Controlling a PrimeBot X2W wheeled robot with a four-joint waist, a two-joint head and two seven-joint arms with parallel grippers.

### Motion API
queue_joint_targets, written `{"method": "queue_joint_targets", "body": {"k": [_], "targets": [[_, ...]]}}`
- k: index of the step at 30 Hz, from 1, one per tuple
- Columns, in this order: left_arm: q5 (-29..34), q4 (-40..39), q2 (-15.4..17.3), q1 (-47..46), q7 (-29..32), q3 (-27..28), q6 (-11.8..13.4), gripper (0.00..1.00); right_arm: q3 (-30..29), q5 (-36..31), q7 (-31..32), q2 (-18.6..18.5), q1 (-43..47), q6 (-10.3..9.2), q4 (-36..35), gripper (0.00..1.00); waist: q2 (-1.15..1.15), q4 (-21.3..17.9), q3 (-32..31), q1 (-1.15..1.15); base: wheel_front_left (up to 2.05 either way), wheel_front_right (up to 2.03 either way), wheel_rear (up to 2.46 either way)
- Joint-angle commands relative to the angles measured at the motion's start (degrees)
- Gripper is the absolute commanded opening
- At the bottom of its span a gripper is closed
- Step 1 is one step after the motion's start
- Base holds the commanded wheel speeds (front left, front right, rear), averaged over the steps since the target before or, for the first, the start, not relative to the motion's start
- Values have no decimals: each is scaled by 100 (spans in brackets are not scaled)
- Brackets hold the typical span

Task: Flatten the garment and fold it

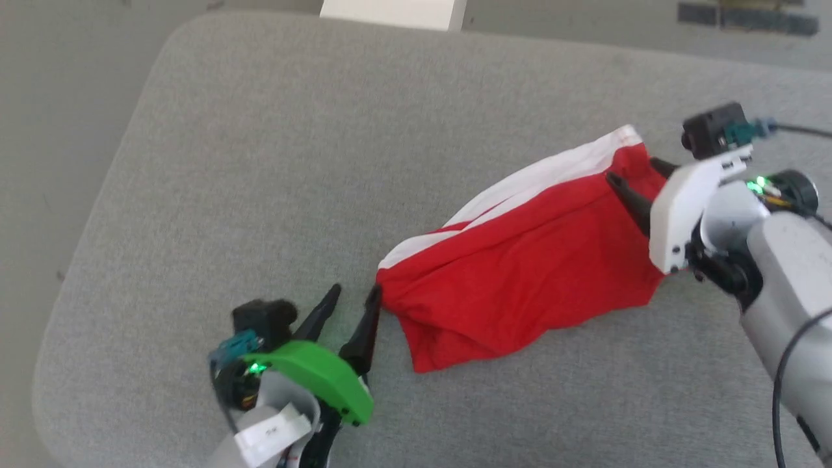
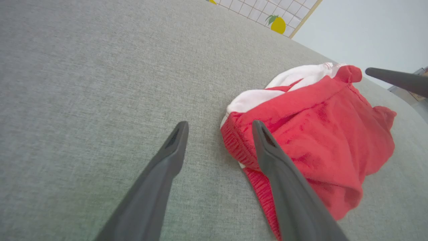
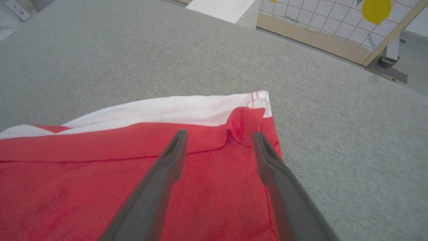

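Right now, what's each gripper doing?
Left gripper: open, empty, at the garment's waistband end.
Right gripper: open, empty, over the garment's hem corner.

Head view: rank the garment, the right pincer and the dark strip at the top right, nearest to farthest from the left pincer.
1. The garment: its waistband end lies right beside the left pincer.
2. The right pincer: over the garment's far end.
3. The dark strip: beyond the grey surface, top right.

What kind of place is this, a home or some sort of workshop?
Likely an indoor test room dressed like a home: a wide grey fabric-covered cushion serves as the worktop, red shorts lie on it, and a wood-framed grid panel printed with lemons stands behind.
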Motion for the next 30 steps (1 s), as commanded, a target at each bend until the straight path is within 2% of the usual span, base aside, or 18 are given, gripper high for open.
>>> {"method": "queue_joint_targets", "body": {"k": [1, 8, 11, 15, 21, 30], "targets": [[-36, -88, 63, 124, -139, 87, 76, 100, -90, -5, -187, -32, 252, -9, -125, 100, 0, -206, -449, 0, 0, 0, 0], [484, -229, 213, 282, -771, 345, 283, 100, -650, -243, -1014, 51, 1056, -9, -579, 100, 0, -258, -758, 0, 0, 0, 0], [953, -292, 201, 213, -845, 496, 231, 100, -918, -425, -1282, 149, 1268, -9, -674, 100, 0, -249, -782, 0, 0, 0, 0], [1631, -625, -37, 203, -851, 969, -14, 100, -1250, -618, -1402, 316, 1379, -9, -645, 100, 0, -215, -731, 0, 0, 0, 0], [2549, -940, -488, 250, -853, 1730, -408, 100, -1677, -766, -1189, 623, 1168, -9, -367, 100, 0, -222, -506, 0, 0, 0, 0], [3045, -956, -872, 206, -854, 2315, -783, 100, -2171, -1159, -348, 957, 346, -9, 541, 100, 0, -190, -90, 0, 0, 0, 0]]}}
